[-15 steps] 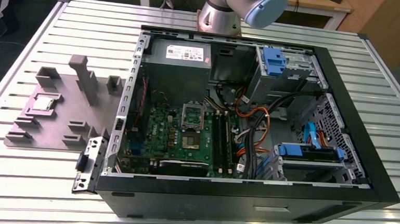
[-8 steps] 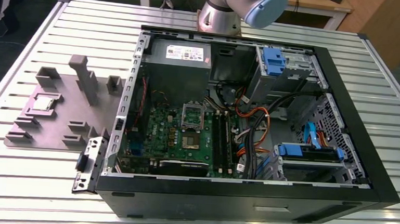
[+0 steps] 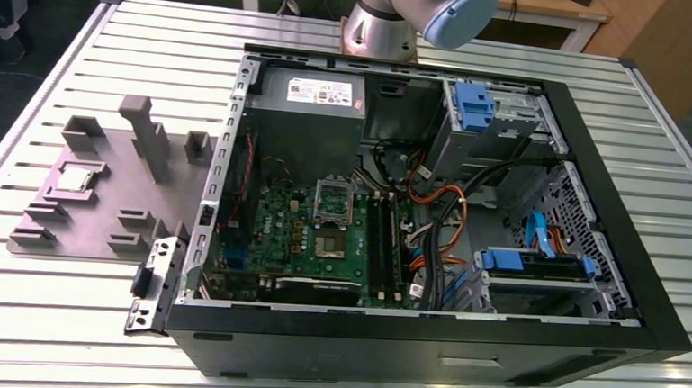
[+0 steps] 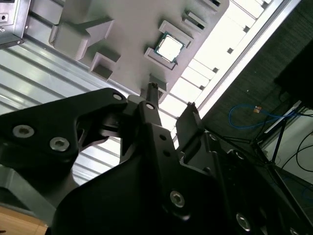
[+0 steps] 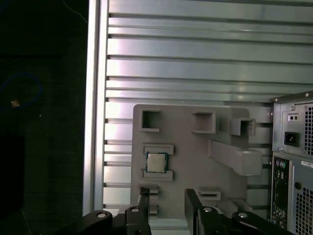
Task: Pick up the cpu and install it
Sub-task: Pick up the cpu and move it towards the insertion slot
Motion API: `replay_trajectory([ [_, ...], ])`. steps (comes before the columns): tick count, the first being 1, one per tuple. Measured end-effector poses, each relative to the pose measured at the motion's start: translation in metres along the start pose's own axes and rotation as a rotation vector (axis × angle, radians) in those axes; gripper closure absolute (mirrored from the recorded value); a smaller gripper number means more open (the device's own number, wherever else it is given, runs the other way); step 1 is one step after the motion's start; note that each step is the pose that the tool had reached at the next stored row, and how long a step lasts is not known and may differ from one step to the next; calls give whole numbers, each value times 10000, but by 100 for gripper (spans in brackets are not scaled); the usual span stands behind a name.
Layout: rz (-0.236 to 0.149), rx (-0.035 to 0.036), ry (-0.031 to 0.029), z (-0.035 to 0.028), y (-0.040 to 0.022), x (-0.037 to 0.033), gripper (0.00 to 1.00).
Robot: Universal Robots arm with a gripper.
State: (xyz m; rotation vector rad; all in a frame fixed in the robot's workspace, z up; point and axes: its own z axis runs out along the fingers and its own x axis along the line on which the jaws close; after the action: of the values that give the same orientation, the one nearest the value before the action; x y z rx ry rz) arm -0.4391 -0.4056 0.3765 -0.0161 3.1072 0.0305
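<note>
**Exterior view.** A black, open-sided computer case (image 3: 433, 344) is laid flat on the slatted aluminium surface (image 3: 25, 319), so the green motherboard (image 3: 301, 236) faces upward and can be reached from above. With this view read as a clock face centred on the case, a flat grey moulded fixture plate (image 3: 117, 207) lies at nine o'clock, just beside the case wall. The cpu (image 3: 79, 178), a small square chip with a silvery metal top, rests on that plate toward its ten o'clock corner. It is well apart from the rectangular silver socket frame (image 3: 334, 198) on the board. The socket appears unfilled, so installation is judged not yet begun. The silver, blue-capped robot arm (image 3: 387, 25) rises at twelve o'clock.

**Second wrist view.** The black gripper (image 4: 168, 103) is seen with its jaws parted and nothing between them. The cpu (image 4: 168, 47) lies beyond the fingertips (image 4: 149, 93), seated between raised grey ribs. These ribs presumably fix its position and leave two edges free for grasping.

**First wrist view.** The gripper (image 5: 166, 196) is held above the plate (image 5: 186, 156), empty and moderately open. The cpu (image 5: 156, 162) is near but untouched, and is bracketed by two low bars. The gap between the jaws is judged too narrow to clear the chip.
</note>
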Motion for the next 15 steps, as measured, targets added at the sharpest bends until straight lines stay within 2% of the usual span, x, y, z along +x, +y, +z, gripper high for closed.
replay_trajectory([
  [1,0,0,0,0,0,0,62],
  [2,0,1,1,1,0,0,56],
  [13,-139,-11,4,40,-1,3,56],
  [14,-140,-22,3,133,-3,6,56],
  [15,-140,-33,2,189,-4,8,56],
])
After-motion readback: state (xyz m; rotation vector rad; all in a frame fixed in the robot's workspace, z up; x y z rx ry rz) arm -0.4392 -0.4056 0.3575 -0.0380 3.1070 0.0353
